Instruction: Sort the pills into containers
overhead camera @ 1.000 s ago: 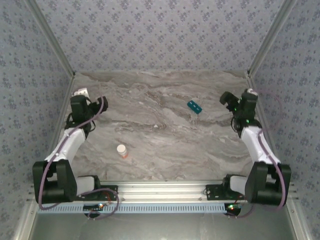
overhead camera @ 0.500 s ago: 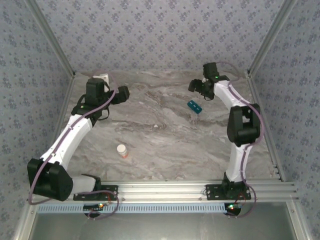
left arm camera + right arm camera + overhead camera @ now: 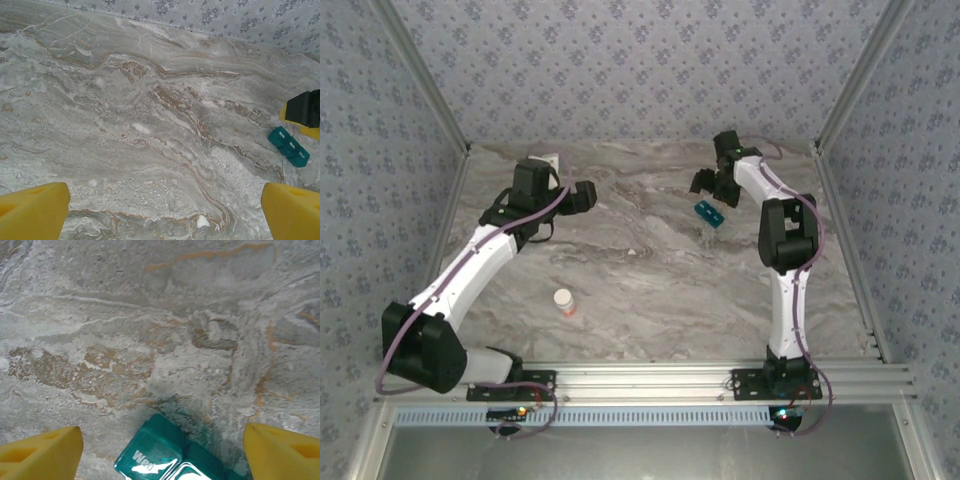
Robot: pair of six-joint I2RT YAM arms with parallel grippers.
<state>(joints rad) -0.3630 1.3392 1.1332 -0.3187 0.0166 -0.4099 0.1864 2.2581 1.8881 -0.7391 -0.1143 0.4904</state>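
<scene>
One of the containers is a teal pill box (image 3: 710, 213) lying on the marble table at the far right of centre, its lids shut. My right gripper (image 3: 705, 185) is just over its far end. In the right wrist view the box (image 3: 165, 455) lies between the yellow fingertips (image 3: 40, 452), which stand wide apart and clear of it, so the gripper (image 3: 160, 450) is open. My left gripper (image 3: 582, 195) is out over the far left of the table, open (image 3: 162, 210) and empty. A small white piece, possibly a pill (image 3: 202, 221), lies on the marble. The pill box (image 3: 288, 146) is off to its right.
An amber bottle with a white cap (image 3: 563, 301) stands on the near left of the table. Patterned walls close in the back and both sides. A metal rail (image 3: 640, 380) with the arm bases runs along the near edge.
Both arms have unfolded from the table's sides and reached toward the far middle. The right gripper has come down over the pill box, and the left has moved right.
</scene>
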